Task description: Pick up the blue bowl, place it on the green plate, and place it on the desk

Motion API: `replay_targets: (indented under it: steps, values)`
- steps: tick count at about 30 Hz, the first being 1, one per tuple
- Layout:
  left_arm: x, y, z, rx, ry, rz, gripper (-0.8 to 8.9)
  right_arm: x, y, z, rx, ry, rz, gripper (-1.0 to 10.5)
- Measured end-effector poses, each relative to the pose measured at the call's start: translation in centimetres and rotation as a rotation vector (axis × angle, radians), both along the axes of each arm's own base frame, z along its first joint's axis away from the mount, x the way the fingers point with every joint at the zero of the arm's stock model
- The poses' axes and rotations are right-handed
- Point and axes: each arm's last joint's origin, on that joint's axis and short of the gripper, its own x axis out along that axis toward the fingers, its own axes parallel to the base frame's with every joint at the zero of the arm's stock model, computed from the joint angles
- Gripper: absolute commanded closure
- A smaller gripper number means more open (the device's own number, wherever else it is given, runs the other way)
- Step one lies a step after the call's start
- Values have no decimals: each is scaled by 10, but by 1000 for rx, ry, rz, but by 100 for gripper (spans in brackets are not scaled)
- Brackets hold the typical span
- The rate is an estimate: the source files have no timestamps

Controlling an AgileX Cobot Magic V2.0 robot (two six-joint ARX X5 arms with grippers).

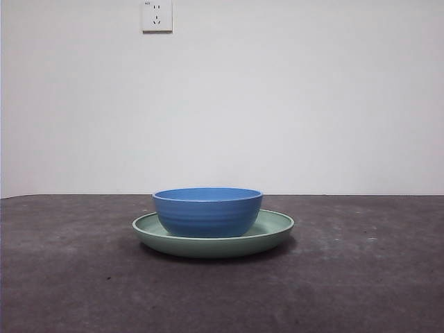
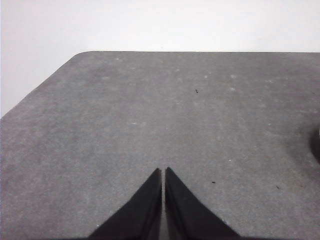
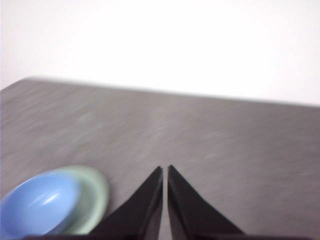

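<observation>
Front view is showing one blue bowl (image 1: 207, 211) sitting upright inside one green plate (image 1: 277, 232), the pair resting on the counter (image 1: 69, 277) about midway between its side edges and closer to the near edge than to the far one. No arm is showing in that view.

Right tool (image 3: 165, 170) is hanging above bare counter with its jaws pressed almost together, only a thin slit between them, and gripping nothing. Its wrist picture is blurring, and the bowl (image 3: 37, 207) on the plate (image 3: 95, 192) is lying off to one side of those jaws, not ahead of them.

Left tool (image 2: 163, 171) is likewise closed to a narrow slit and empty, facing a far corner of the counter; neither dish is showing clearly in its picture.

Judging from this, the right arm is the nearer one. The bowl is round, so no long axis matters; the tool would be needing to swing sideways toward the rim and spread its jaws before lifting the bowl down onto the counter.
</observation>
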Motion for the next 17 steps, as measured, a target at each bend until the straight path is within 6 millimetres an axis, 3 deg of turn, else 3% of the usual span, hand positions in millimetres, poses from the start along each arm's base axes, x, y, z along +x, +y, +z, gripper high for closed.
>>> replay_targets:
  steps: [10,17]
  values:
    - [0,0,0,0,0,0,803,-13,-11,-76,-3,-311,-175,936]
    - [0,0,0,0,0,0,803,-10,-13,-135,-6,-264,-206,936]
